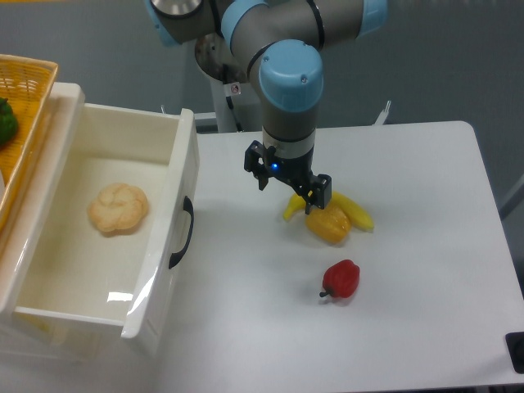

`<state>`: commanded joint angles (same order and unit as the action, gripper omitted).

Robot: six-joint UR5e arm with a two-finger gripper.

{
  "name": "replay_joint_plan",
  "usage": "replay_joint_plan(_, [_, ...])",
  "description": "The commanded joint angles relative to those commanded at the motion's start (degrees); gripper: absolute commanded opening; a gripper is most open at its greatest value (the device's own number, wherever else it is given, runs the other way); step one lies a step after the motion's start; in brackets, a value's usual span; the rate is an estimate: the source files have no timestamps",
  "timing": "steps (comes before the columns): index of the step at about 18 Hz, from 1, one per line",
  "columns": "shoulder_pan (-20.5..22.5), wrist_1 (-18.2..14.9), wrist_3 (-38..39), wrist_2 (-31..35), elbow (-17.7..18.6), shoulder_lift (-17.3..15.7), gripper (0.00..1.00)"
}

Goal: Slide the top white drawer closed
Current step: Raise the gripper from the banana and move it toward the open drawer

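So the big glossy white plastic top drawer (123,237) is pulled way out on the left side, front panel with its black arched handle (182,232) facing right toward the white table (409,205). Inside it there's one pale round bread roll (119,208) sitting on the drawer floor, toward the far half. A woven yellow wicker basket (24,106) sits at the far left with something green (5,121) in it. The arm's black two-finger gripper (288,176) hangs over the table to the right of the drawer, well apart from the handle. The jaws are wide apart. Just right of it lie a yellow banana (359,211), a yellow bell pepper (329,224), and nearer, a red bell pepper (342,279).
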<state>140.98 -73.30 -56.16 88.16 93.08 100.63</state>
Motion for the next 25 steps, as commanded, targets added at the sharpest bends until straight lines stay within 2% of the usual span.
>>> replay_joint_plan(8, [0.3, 0.0, 0.4, -1.2, -0.2, 0.6, 1.0])
replay_joint_plan(20, [1.1, -0.1, 2.9, -0.9, 1.6, 1.5, 1.0])
replay_joint_plan(22, [1.0, 0.1, 5.9, -0.8, 1.6, 2.0, 1.0])
replay_joint_plan(25, [0.9, 0.3, 14.6, -1.1, 1.1, 3.2, 1.0])
